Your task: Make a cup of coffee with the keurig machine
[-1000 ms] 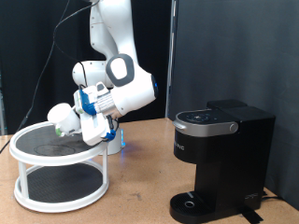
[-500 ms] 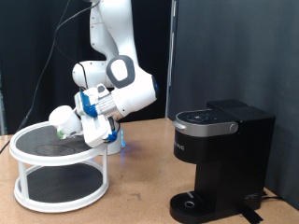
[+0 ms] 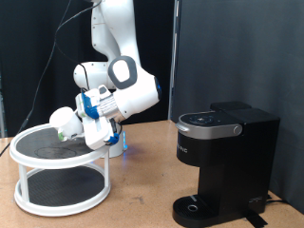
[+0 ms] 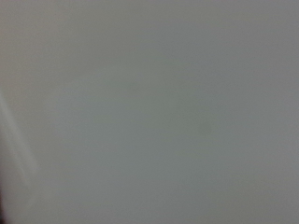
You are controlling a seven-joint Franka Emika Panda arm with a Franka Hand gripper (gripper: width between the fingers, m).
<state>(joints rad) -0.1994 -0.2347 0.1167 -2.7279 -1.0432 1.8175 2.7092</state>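
At frame left your gripper tips the cup over the rack, presumably to lift it toward the keurig; the fingers are stopped on the cup, though their spacing can't be told.

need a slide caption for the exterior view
White robot arm reaching over a round two-tier rack, its tool end at the rack's rim; black keurig machine on the wooden table.
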